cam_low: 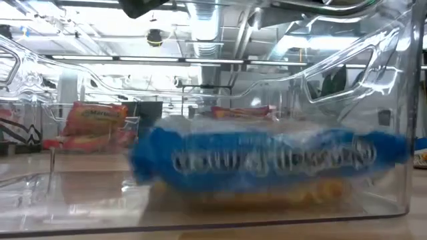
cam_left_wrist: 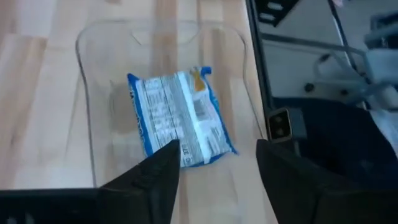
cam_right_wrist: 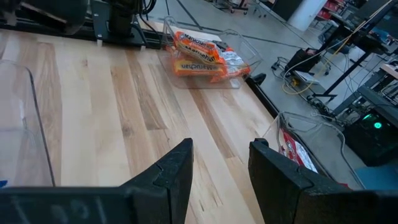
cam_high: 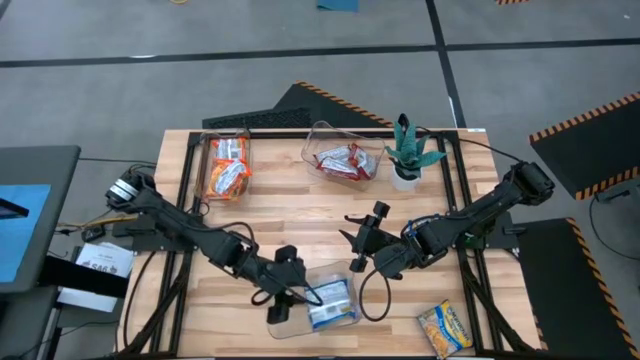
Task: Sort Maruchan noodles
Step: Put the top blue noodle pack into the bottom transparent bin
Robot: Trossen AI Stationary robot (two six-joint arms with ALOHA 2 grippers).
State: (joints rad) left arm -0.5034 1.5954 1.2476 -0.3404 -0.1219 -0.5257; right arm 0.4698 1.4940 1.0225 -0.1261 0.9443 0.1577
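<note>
A blue-and-yellow noodle packet (cam_left_wrist: pixel 177 118) lies flat in the clear bin (cam_high: pixel 300 322) near the table's near edge, and fills the low view (cam_low: pixel 267 160). Orange packets (cam_high: pixel 226 168) lie in a bin at the far left. Red-and-white packets (cam_high: pixel 345 160) lie in a bin at the far middle. One yellow packet (cam_high: pixel 445 328) lies loose on the table near the right corner. My left gripper (cam_left_wrist: pixel 217 162) is open above the near bin's left end (cam_high: pixel 285 295). My right gripper (cam_right_wrist: pixel 221 168) is open over bare wood at mid-table (cam_high: pixel 352 250).
A potted plant (cam_high: pixel 410 150) stands by the red packets' bin. The right wrist view shows the orange bin (cam_right_wrist: pixel 202 56) ahead and the red bin (cam_right_wrist: pixel 298 149) off to one side. Bare wood (cam_high: pixel 290 215) lies between the far bins and the grippers.
</note>
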